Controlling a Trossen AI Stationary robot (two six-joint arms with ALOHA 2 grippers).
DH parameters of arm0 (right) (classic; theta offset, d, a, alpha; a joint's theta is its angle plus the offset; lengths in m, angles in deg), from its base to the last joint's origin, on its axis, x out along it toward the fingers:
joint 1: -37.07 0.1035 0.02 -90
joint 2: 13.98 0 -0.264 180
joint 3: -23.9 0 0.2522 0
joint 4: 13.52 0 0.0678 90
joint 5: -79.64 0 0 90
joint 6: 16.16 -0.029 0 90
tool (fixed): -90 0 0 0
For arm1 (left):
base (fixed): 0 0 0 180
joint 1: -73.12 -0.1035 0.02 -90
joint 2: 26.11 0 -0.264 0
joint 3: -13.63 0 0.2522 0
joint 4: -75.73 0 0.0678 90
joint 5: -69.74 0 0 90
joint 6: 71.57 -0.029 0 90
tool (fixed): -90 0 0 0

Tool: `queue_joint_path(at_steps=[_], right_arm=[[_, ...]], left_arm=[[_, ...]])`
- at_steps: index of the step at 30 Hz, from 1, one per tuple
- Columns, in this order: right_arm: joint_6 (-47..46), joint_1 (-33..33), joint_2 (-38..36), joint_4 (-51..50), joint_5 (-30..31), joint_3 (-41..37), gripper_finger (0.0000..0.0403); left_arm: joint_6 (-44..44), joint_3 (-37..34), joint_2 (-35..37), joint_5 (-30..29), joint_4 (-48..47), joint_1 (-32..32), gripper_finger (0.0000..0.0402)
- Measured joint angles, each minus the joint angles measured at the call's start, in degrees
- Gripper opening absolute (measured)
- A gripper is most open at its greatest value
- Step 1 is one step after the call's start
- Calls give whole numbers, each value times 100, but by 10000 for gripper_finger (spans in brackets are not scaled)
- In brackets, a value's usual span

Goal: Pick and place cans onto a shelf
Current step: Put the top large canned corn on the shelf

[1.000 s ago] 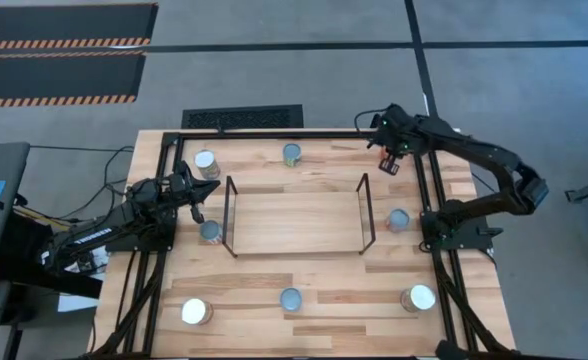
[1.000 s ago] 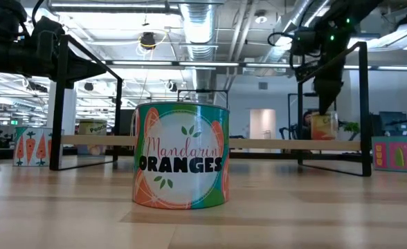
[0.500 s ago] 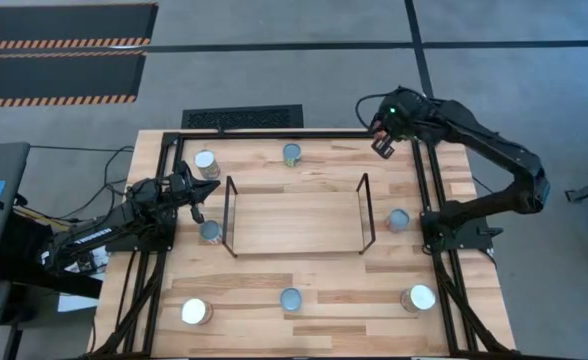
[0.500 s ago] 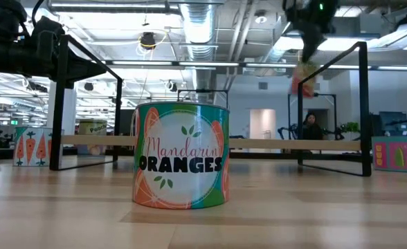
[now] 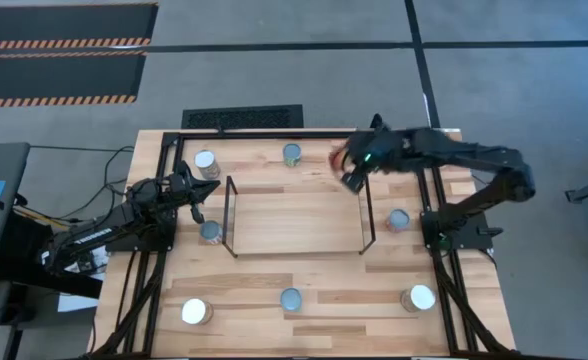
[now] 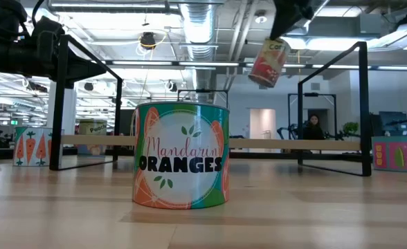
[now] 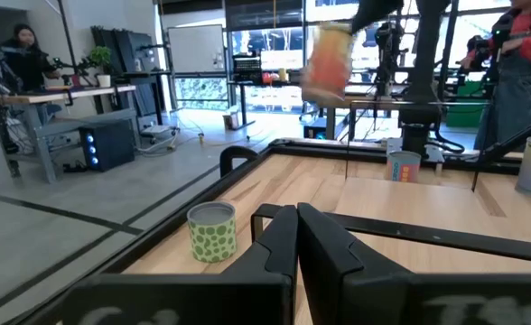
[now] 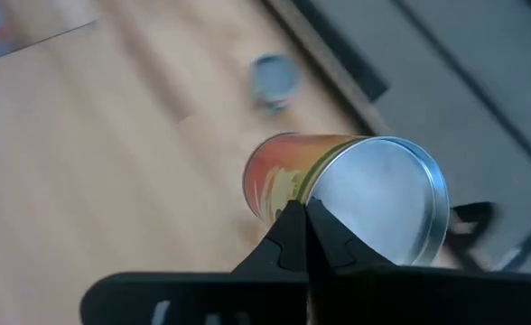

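Note:
My right gripper hangs high over the shelf's far right corner, shut on an orange-red can that is in the air. The shelf, a black wire rack on light wood, stands mid-table. Several other cans stand on their bases around it: a wide orange-labelled one at the near middle, one by the left gripper, one to the shelf's right. My left gripper waits shut and level at the table's left side. My right gripper pinches the orange-red can at the rim of its silver end between its two fingers. The fingers come slanting down from above. The can hangs tilted below them, lifted clear of the table and the shelf.
A black metal frame edges the table, with uprights at both sides. More cans stand at the far left, far middle, near left and near right. A person sits in the room beyond.
My right gripper has carried the orange-red can up off the table's far right corner and toward the table's left, to above the shelf's far right corner. The gripper has turned, and the can has tipped from upright to tilted.

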Motion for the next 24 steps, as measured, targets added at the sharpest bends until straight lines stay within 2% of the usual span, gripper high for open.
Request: queue_joint_path(at_steps=[8, 15, 24], right_arm=[[-937, 604, 913, -84, -578, 0, 3], [-1298, 519, 1471, -437, -752, -1, 4], [-1440, 358, 1749, -541, -926, 11, 4]], left_arm=[[4, 0, -2, 0, 0, -1, 0], [9, 2, -26, -1, 1, -2, 0], [-35, 1, -52, -1, -1, -2, 0]])
